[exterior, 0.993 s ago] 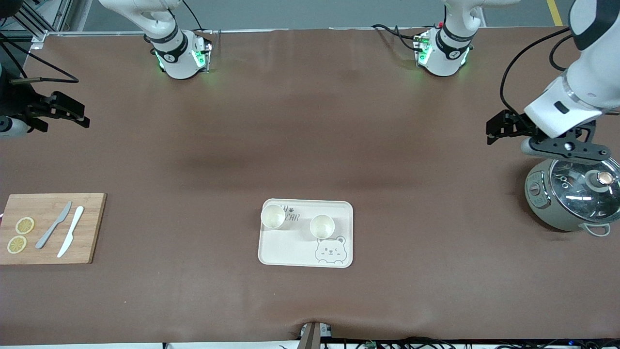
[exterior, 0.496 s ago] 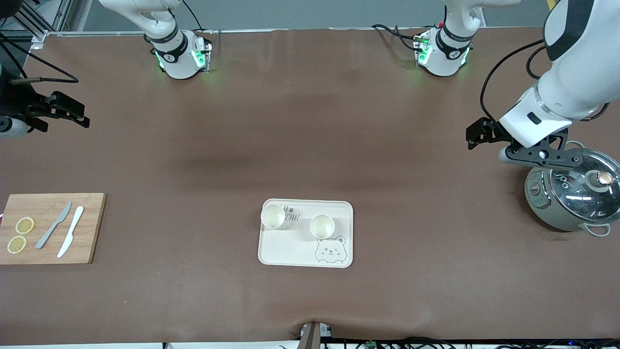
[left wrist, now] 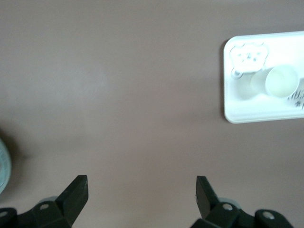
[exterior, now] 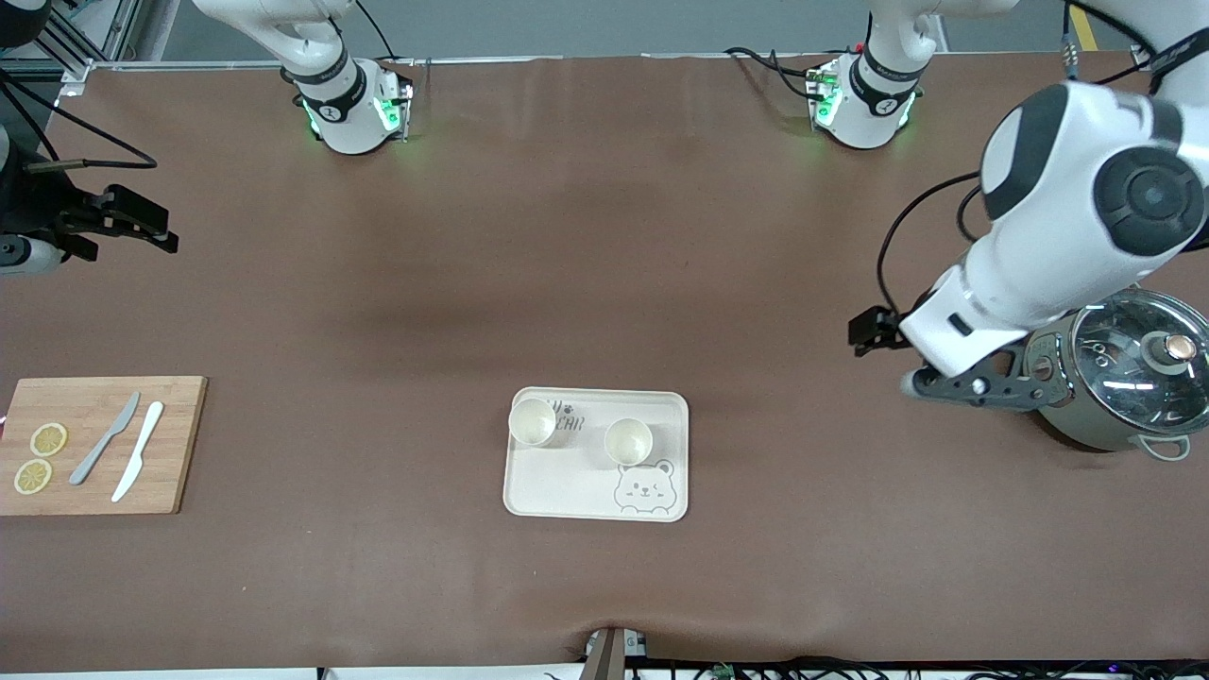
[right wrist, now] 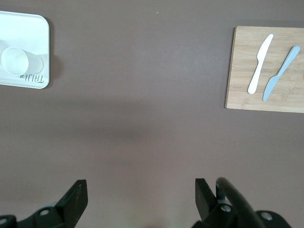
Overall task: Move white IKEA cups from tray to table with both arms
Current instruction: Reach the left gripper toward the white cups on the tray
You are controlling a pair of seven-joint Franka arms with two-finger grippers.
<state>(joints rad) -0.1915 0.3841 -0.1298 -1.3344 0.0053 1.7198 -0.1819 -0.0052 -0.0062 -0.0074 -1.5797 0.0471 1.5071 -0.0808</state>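
The left claw (left wrist: pixel 140 190) is seen spread wide with nothing held between its fingers, hung over bare brown table (exterior: pixel 774 378) just beside the grey-green pot (exterior: pixel 1124 378) at the left arm's end. From that claw, the cream bear tray (exterior: pixel 557 496) is found well apart, toward the middle of the table. Two white cups are carried upright on the tray: one cup (exterior: pixel 628 440) is set just above the bear drawing, on the side of the tray closer to the left claw, and the other cup (exterior: pixel 532 421) is stood at the tray's corner toward the right arm's end, next to the printed lettering. The cups are kept apart from each other, neither being touched by a claw.

The right claw (right wrist: pixel 140 190) is likewise shown wide open and empty, held over bare table at the right arm's end. Near it, closer to the front camera, a wooden board (exterior: pixel 170 444) is laid, with a grey knife (exterior: pixel 104 451), a white knife (exterior: pixel 138 463) and two lemon slices (exterior: pixel 40 457) on it. From the right claw the tray is well apart too.
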